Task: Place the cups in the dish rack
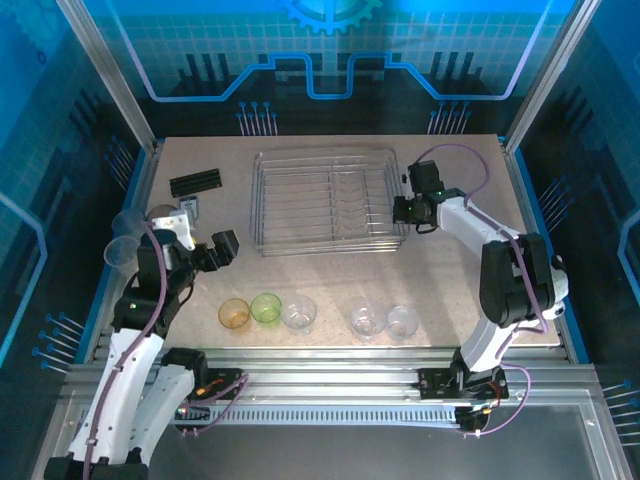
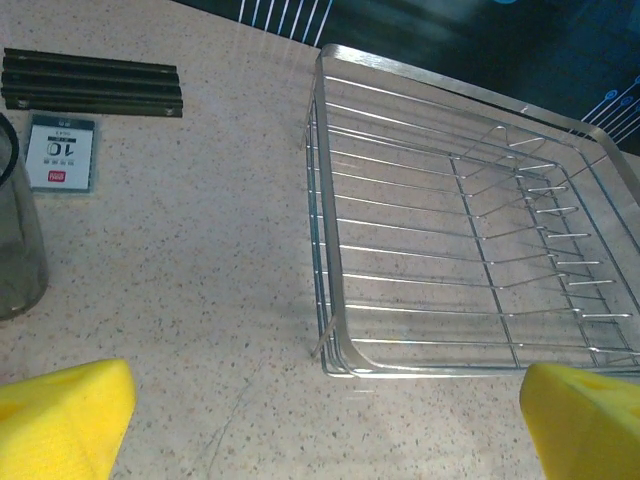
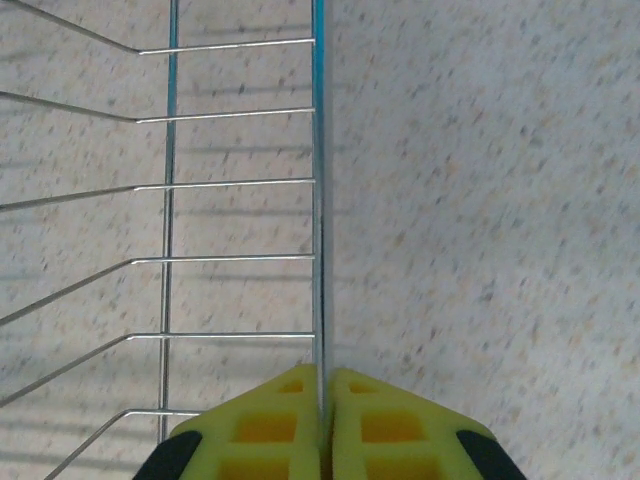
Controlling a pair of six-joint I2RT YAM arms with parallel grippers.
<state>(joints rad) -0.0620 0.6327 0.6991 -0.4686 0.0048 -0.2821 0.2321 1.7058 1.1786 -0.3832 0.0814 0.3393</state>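
Observation:
The silver wire dish rack [image 1: 325, 205] lies mid-table with nothing in it. My right gripper [image 1: 403, 210] is at its right side. In the right wrist view that gripper [image 3: 322, 385] is shut on the rack's rim wire [image 3: 319, 200], yellow pads pressed together around it. My left gripper [image 1: 225, 247] hangs open off the rack's near left corner [image 2: 335, 365], holding nothing. Orange [image 1: 234, 314], green [image 1: 266, 307] and three clear cups [image 1: 299, 312] [image 1: 367, 318] [image 1: 402, 320] stand in a row near the front. A smoky cup [image 2: 15, 240] stands at the left.
A black ridged bar [image 1: 196, 183] and a small card [image 2: 60, 152] lie left of the rack. Two more clear cups [image 1: 128, 222] [image 1: 120, 252] sit by the table's left edge, close to my left arm. Metal frame posts border the table.

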